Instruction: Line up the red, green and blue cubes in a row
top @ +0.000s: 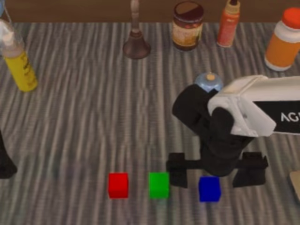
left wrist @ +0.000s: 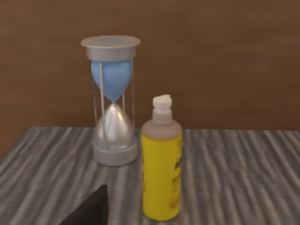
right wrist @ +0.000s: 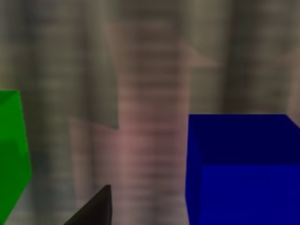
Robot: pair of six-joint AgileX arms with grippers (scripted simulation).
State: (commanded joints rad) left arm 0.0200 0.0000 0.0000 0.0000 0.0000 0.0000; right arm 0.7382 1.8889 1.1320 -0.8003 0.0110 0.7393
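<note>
Nearest to the front edge of the grey striped table (top: 84, 122) stand the three small matte cubes in one row. The bright red cube (top: 118, 185) is at about 7 o'clock from the table centre, the bright green cube (top: 159, 184) is just beside it at 6 o'clock, and the deep blue cube (top: 209, 189) is further along at 5 o'clock, with a wider gap.

The right gripper (top: 216, 172) hangs over the blue cube with its black fingers wide apart, one finger close to the green cube, the other beyond the blue one. It holds nothing.

Behind it, a small blue-domed object (top: 209, 82) shows partly. The left arm (top: 5, 161) is parked at 9 o'clock, and I cannot tell how its claw stands.

At the far edge stand a yellow squeeze bottle (top: 18, 63), a brown bell (top: 136, 43), a dark jar (top: 187, 26), an orange bottle (top: 228, 22) and an orange white-based container (top: 285, 41). The left wrist view shows a blue-and-silver hourglass (left wrist: 111, 101).
</note>
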